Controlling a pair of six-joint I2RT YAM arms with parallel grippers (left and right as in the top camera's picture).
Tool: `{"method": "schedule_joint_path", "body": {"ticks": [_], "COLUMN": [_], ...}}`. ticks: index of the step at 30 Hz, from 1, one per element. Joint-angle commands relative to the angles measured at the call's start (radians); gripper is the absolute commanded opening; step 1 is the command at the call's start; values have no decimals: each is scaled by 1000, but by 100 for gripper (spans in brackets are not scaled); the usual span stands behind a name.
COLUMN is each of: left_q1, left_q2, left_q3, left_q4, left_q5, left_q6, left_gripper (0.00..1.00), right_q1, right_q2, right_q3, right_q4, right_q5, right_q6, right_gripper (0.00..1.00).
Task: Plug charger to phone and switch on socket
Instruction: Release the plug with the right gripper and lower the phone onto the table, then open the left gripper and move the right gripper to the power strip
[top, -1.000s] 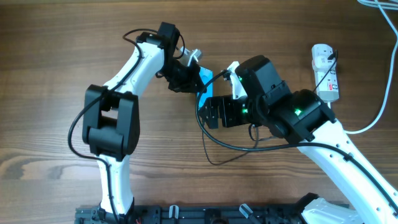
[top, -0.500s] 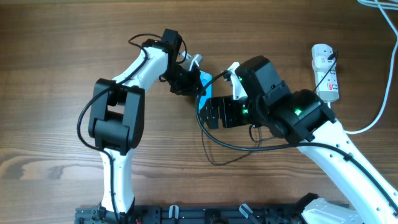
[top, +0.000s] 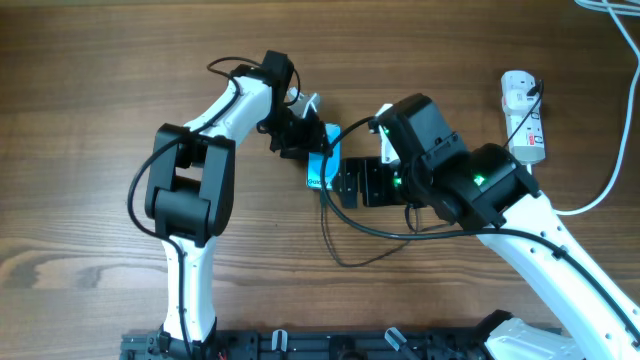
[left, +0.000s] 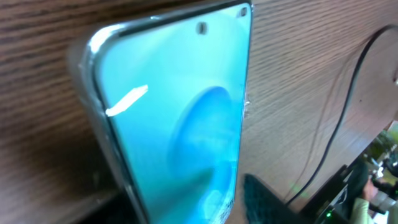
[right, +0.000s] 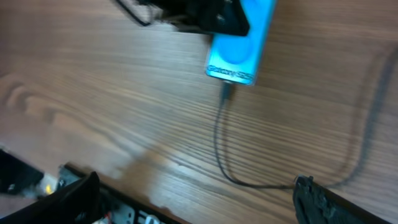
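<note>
Phone (top: 322, 162) lies with charger (right: 217, 142) apparently seated in its lettered end. Right gripper (right: 196, 200) hangs beside it, spread wide and empty. Left gripper (top: 308, 138) covers the phone's far end, about half open, though its grip cannot be told. Socket (top: 524, 118) waits well apart to the phone's right.

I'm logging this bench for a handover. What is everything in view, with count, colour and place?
phone: one, cyan screen, mid-table between the two claws.
charger: one, thin black cable, tip at the phone's lettered end, looping toward the robot and off right.
socket: one, white strip, far right of the table.
white cord: one, thick, along the top-right corner and right edge.
table: one, brown wood.
left arm, right arm: two, white with black joints.
left claw: black, at the phone's far end, about half open.
right claw: black, open, empty, over the cable.
</note>
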Motion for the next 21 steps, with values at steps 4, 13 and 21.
{"method": "schedule_joint_path", "body": {"ticks": [4,13,21], "left_q1": [19,101,131], "left_q2": [25,-91,-375], "left_q3": [-14,-12,-12], "left_q4": [-22,-81,-80], "left_q5": [-169,-252,-479], "left_q6": [-79,-180,-293], "left_gripper": [64,100,100], "right_q1": [-15,-302,-721], "right_q2": [1,1,86], "right_q3": [3,3,55], "right_q4": [-72,-173,-147], "right_q5": [224,304,193], "right_q6": [99,114,-104], "right_gripper": [100,99,99]}}
